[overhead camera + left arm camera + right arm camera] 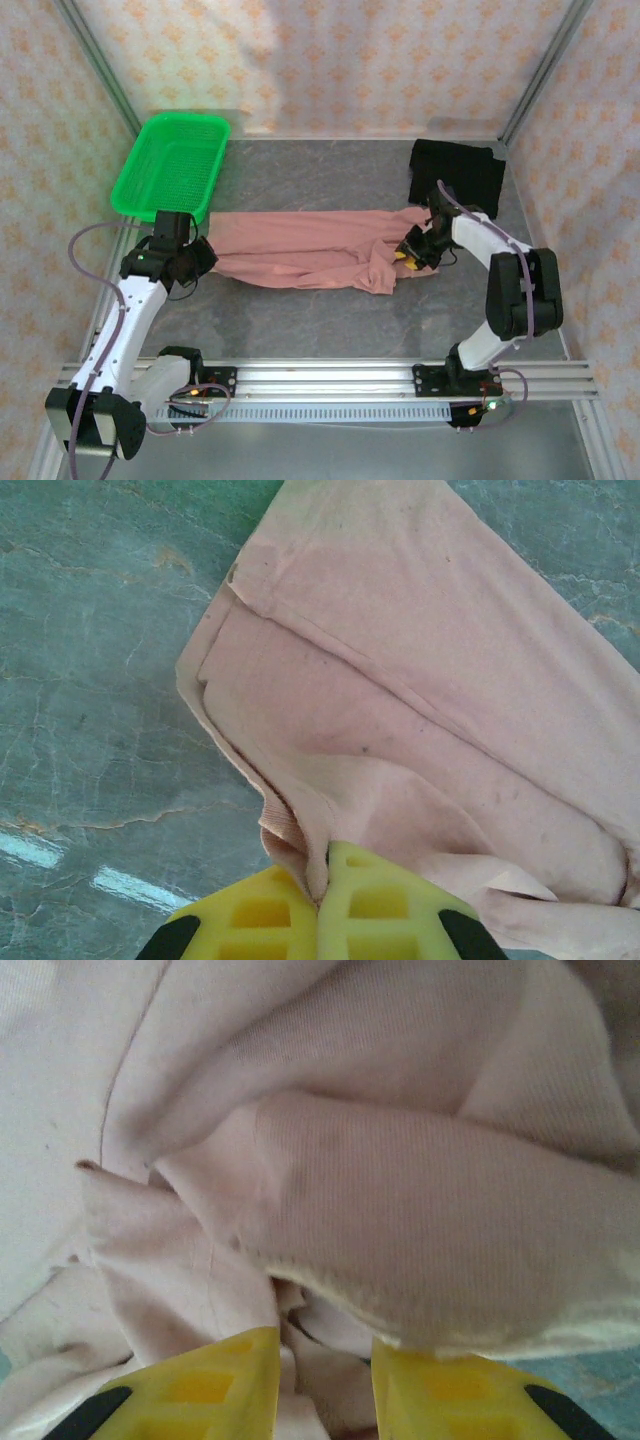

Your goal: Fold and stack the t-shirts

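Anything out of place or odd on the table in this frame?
Only the pink t-shirt: its right end is bunched into crumpled folds at the right gripper, while the left gripper pinches the flatter left end. The black t-shirt lies folded at the far right. Nothing spilled or damaged.

Far left on the grey marbled tabletop (300, 320): a rectangular green plastic mesh basket (172, 165), angled toward the corner. Behind and beside, pale orange-patterned wallpaper panels (330, 60). Along the near edge, a ribbed silver aluminium rail (330, 376).
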